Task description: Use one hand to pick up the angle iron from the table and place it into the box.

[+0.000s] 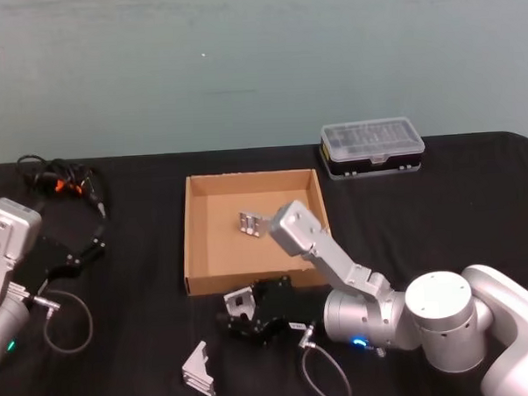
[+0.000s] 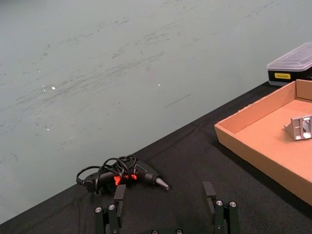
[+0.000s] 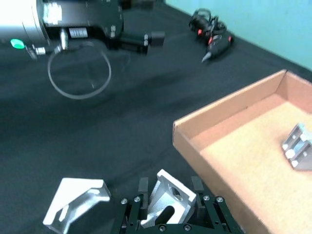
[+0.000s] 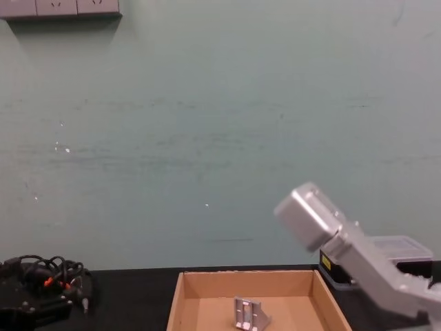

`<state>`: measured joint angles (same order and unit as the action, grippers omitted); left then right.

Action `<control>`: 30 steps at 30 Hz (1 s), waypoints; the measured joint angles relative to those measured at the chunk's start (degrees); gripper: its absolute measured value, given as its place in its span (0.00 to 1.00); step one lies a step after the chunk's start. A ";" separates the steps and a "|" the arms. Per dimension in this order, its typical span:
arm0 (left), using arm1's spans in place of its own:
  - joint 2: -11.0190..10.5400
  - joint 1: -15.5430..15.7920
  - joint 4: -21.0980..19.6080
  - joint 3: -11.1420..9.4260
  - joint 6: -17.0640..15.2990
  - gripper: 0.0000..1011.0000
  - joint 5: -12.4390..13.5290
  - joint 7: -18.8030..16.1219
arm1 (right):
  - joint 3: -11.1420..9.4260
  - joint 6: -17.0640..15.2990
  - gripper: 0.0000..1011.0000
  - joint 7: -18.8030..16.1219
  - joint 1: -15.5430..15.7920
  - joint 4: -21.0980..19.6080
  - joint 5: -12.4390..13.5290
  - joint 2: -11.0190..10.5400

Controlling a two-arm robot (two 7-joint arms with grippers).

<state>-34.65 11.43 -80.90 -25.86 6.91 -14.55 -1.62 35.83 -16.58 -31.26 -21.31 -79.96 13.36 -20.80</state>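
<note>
Left gripper (image 2: 165, 191) parked at 9 o'clock side of table (image 1: 475, 206), fingers (image 2: 119, 194) spread, empty. Loose angle iron (image 1: 199, 369) at 7 o'clock from right gripper (image 3: 169, 187). Right gripper clenched on held angle iron (image 3: 170, 196), just outside box (image 1: 250, 176) near wall, at box's 6 o'clock; possibly lifted, unclear. Third angle iron (image 1: 251, 223) inside box.

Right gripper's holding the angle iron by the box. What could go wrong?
1. The held angle iron looks low beside the box's near wall; going forward without lifting could shove the box.
2. It sits tilted in the right gripper and might slip.
3. It could land on the angle iron inside.
Left gripper idles far left.
</note>
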 joint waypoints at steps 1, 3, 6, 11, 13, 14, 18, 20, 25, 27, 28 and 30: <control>0.00 0.00 0.00 0.00 0.00 0.99 0.00 0.00 | -0.20 0.08 0.53 -0.04 0.06 -0.22 0.31 -0.04; 0.00 0.00 0.00 0.00 0.00 0.99 0.00 0.00 | -0.64 0.18 0.53 -0.10 0.17 -0.72 0.87 -0.13; 0.00 0.00 0.00 0.00 0.00 0.99 0.00 0.00 | -1.68 0.28 0.53 -0.01 0.24 -1.91 2.13 -0.20; 0.00 0.00 0.00 0.00 0.00 0.99 0.00 0.00 | -3.22 0.55 0.53 1.46 -0.39 -2.54 3.53 0.16; 0.00 0.00 0.00 0.00 0.00 0.99 0.00 0.00 | -4.08 0.59 0.53 2.72 -1.00 -2.06 3.96 0.63; 0.00 0.00 0.00 0.00 0.00 0.99 0.00 0.00 | -4.36 0.59 0.53 3.23 -1.21 -1.84 4.08 0.82; 0.00 0.00 0.00 0.00 0.00 0.99 0.00 0.00 | -6.31 0.76 0.52 6.51 -2.73 0.13 4.19 2.11; 0.00 0.00 0.00 0.00 0.00 0.99 0.00 0.00 | -6.89 0.79 0.52 7.68 -3.35 1.14 4.04 2.61; 0.00 0.00 0.00 0.00 0.00 0.99 0.00 0.00 | -8.37 0.54 0.52 10.56 -5.28 4.60 3.05 4.16; 0.00 0.00 0.00 0.00 0.00 0.99 0.00 0.00 | -8.84 0.33 0.52 11.68 -6.31 6.69 2.40 4.94; 0.00 0.00 0.00 0.00 0.00 0.99 0.00 0.00 | -8.94 0.26 0.52 11.91 -6.62 7.46 2.18 5.17; 0.00 0.00 0.00 0.00 0.00 0.99 0.00 0.00 | -9.08 0.08 0.52 12.28 -7.21 8.69 1.74 5.53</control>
<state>-34.65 11.43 -80.90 -25.86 6.91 -14.55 -1.62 26.75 -16.50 -18.98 -28.52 -71.26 15.10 -15.27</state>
